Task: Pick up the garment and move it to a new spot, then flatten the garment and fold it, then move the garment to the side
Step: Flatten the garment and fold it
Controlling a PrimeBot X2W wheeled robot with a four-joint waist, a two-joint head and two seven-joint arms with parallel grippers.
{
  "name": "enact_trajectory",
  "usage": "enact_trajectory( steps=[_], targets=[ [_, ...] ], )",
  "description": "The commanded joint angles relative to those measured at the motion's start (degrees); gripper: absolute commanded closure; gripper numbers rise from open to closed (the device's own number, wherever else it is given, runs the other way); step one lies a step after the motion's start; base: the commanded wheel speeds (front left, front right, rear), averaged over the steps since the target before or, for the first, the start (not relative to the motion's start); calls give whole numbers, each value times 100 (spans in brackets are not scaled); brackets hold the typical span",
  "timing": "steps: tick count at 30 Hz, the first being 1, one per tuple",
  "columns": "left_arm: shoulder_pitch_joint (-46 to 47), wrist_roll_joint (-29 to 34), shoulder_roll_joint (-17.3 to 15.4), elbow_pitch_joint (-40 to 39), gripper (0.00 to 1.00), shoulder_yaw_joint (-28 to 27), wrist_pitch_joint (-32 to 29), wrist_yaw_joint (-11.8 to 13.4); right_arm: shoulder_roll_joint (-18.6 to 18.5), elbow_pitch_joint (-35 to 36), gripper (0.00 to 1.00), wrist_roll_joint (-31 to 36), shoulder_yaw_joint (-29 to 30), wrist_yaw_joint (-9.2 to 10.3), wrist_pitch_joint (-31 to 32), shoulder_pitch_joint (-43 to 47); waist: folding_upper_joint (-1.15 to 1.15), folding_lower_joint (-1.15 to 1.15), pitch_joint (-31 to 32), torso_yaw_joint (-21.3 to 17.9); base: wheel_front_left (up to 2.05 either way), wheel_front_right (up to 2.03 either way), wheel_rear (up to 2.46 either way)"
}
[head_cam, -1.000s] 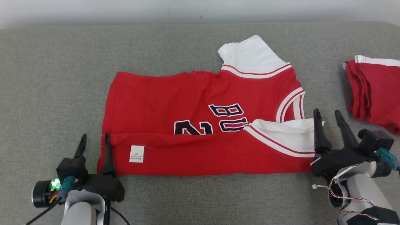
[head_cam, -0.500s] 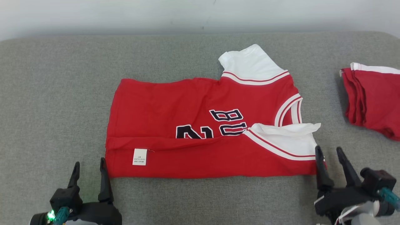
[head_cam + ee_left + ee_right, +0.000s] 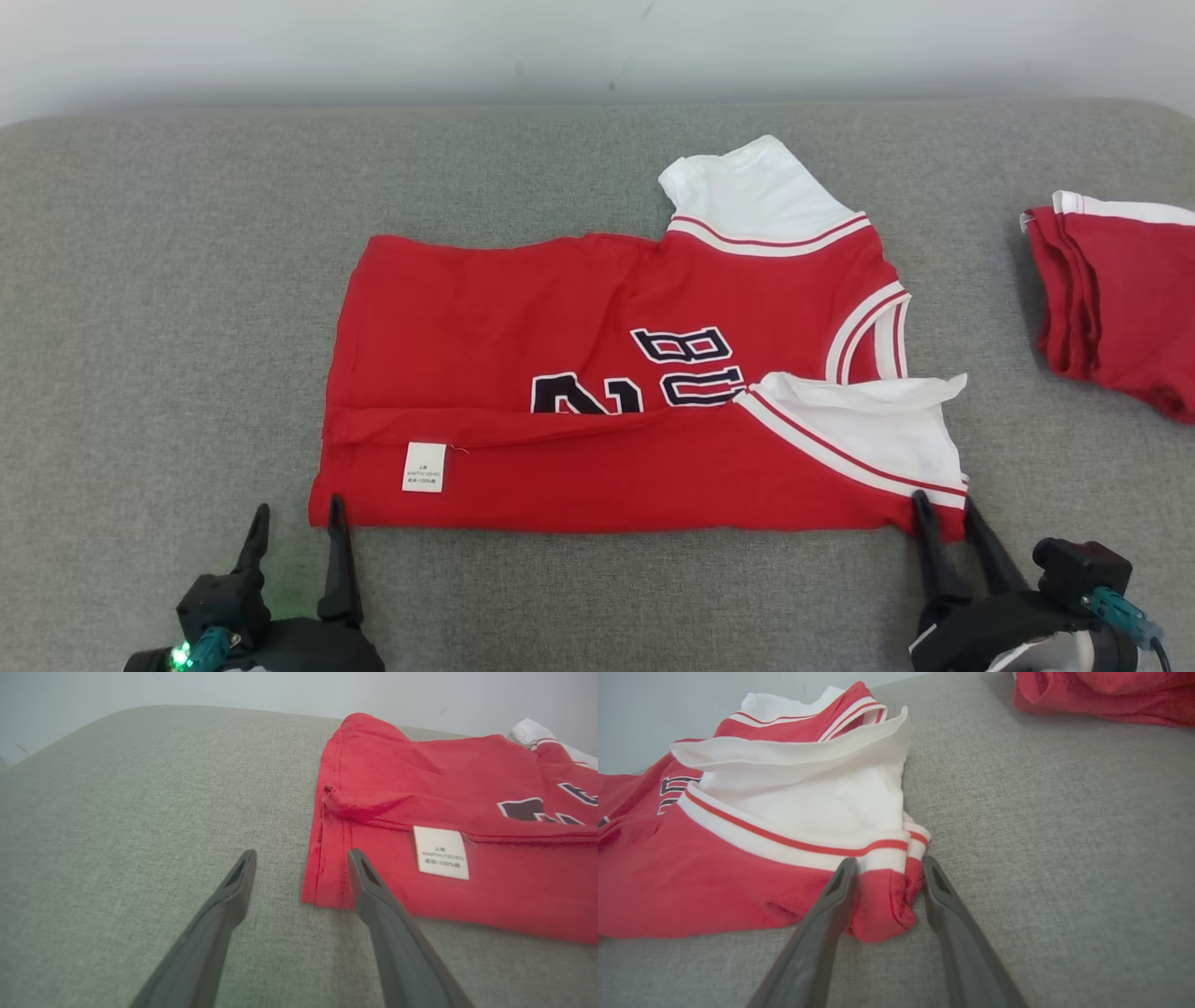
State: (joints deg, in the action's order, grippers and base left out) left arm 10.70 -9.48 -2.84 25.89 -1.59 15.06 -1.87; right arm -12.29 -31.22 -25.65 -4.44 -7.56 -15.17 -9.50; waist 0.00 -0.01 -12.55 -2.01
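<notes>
The garment (image 3: pixel 560 308) is a red jersey with white sleeves and dark lettering, lying flat on the grey cushion with its near strip folded up over it. My left gripper (image 3: pixel 297 521) is open at the near-left corner. In the left wrist view that corner of the garment (image 3: pixel 420 779) lies between the fingers of the left gripper (image 3: pixel 301 856), the right finger over the hem. My right gripper (image 3: pixel 945 509) is at the near-right corner. There the bunched red corner of the garment (image 3: pixel 691 882) sits between the narrowed, still open fingers of the right gripper (image 3: pixel 888 862).
A second red garment (image 3: pixel 1120 289) lies folded at the far right, also seen as the red garment (image 3: pixel 1101 695) in the right wrist view. The grey cushion (image 3: pixel 187 280) stretches wide to the left, with a pale wall behind it.
The head camera has tilted a little. Both grippers have drawn back to the garment's near corners. The left fingers have spread wider, and the right fingers have narrowed around the corner.
</notes>
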Motion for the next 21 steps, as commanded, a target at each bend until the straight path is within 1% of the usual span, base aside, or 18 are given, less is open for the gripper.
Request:
enact_trajectory(
  steps=[1,9,13,14,15,16,17,18,21],
  targets=[
    [45,-39,-10,50,0,20,15,-7,3,-43,100,-27,-23,14,9,-22,0,1,-13,7,0,0,0],
    [210,-276,-13,356,0,14,15,-263,-89,179,100,-60,-11,15,6,-116,0,1,-115,-19,0,0,0],
    [314,-501,-8,638,0,144,13,-418,-115,252,100,-60,-24,15,6,-115,0,1,-152,-48,0,0,0],
    [329,-605,-8,696,11,180,10,-444,-119,262,100,-60,-21,15,6,-114,0,1,-151,-53,0,0,0],
    [346,-669,-7,754,42,235,10,-478,-116,270,100,-55,-25,15,6,-118,0,1,-152,-60,0,0,0],
    [364,-701,-3,809,57,283,10,-486,-109,279,100,-45,-27,15,6,-126,0,1,-153,-66,0,0,0],
    [388,-762,-3,844,90,320,9,-514,-102,284,100,-39,-24,15,6,-131,0,1,-153,-69,0,0,0],
    [403,-792,-2,878,100,363,7,-534,-94,290,100,-34,-18,15,6,-136,0,1,-151,-70,0,0,0],
    [426,-831,-3,881,100,445,0,-548,-68,311,100,-29,11,15,5,-154,0,1,-107,-67,0,0,0]
  ],
)
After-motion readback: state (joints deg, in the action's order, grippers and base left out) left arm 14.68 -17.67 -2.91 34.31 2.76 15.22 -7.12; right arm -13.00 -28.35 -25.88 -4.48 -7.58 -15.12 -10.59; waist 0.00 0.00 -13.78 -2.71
